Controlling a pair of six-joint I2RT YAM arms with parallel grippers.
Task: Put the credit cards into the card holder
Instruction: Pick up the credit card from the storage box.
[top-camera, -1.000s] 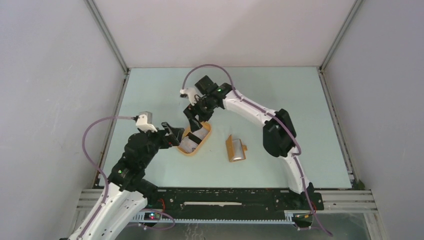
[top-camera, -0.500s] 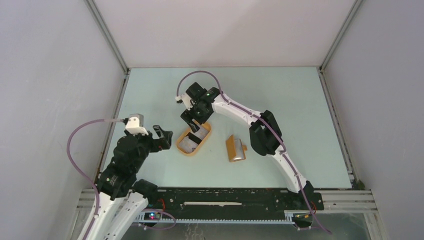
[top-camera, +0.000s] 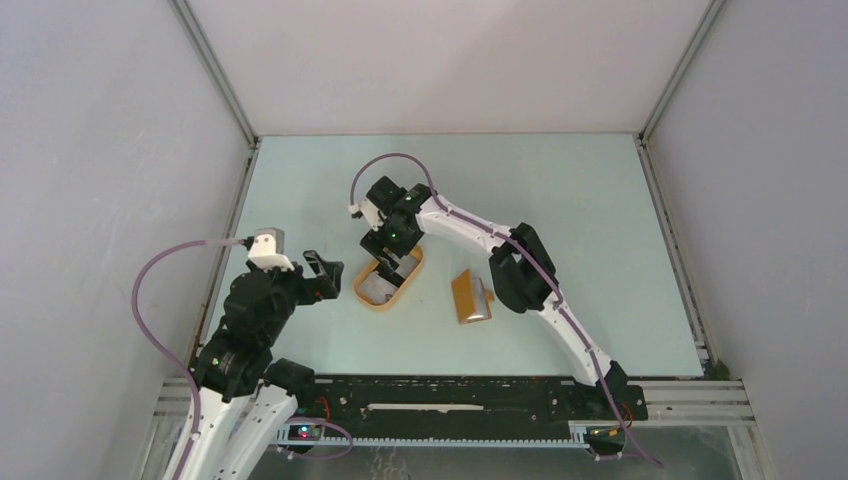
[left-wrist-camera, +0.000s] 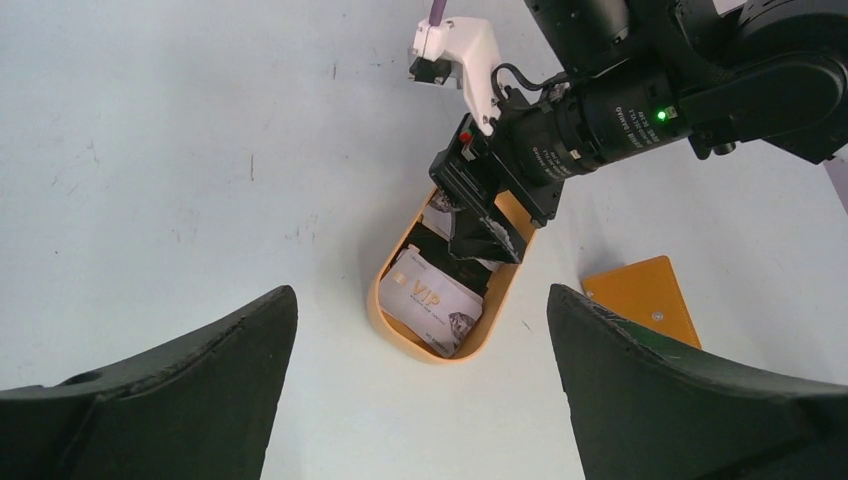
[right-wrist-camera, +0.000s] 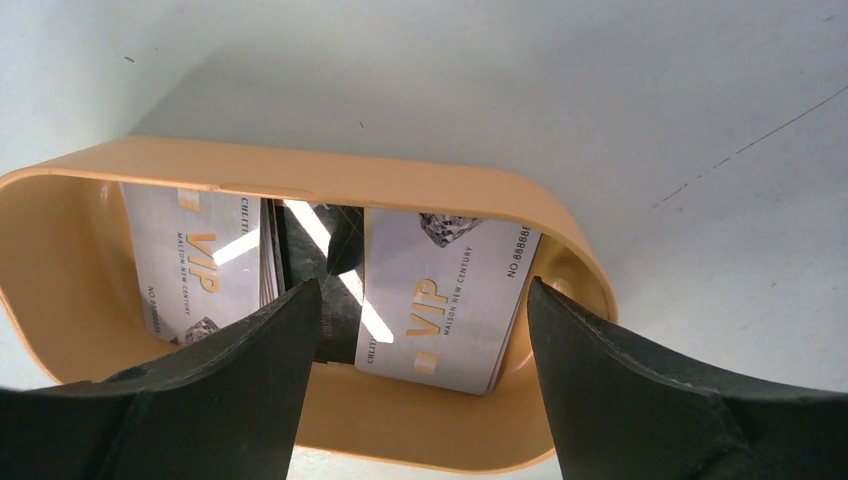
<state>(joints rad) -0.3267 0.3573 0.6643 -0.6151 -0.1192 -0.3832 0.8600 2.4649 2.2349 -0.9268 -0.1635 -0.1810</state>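
The credit cards (right-wrist-camera: 440, 300) are pale grey with gold "VIP" print and lie in an oval orange tray (right-wrist-camera: 350, 180). One lies to the right, another (right-wrist-camera: 195, 265) to the left, with something dark between them. My right gripper (right-wrist-camera: 420, 380) is open and low inside the tray, its fingers straddling the right-hand card. In the top view it (top-camera: 390, 255) hangs over the tray's far half. The card holder (top-camera: 462, 295), a flat orange wallet, lies right of the tray. My left gripper (top-camera: 325, 275) is open and empty, just left of the tray.
The left wrist view shows the tray (left-wrist-camera: 440, 357) on the pale table, a card (left-wrist-camera: 432, 302) in its near end and the card holder (left-wrist-camera: 645, 300) beyond its right side. White enclosure walls ring the table.
My right gripper has come nearer and lower into the tray's far end. My left arm has pulled back to the left, away from the tray.
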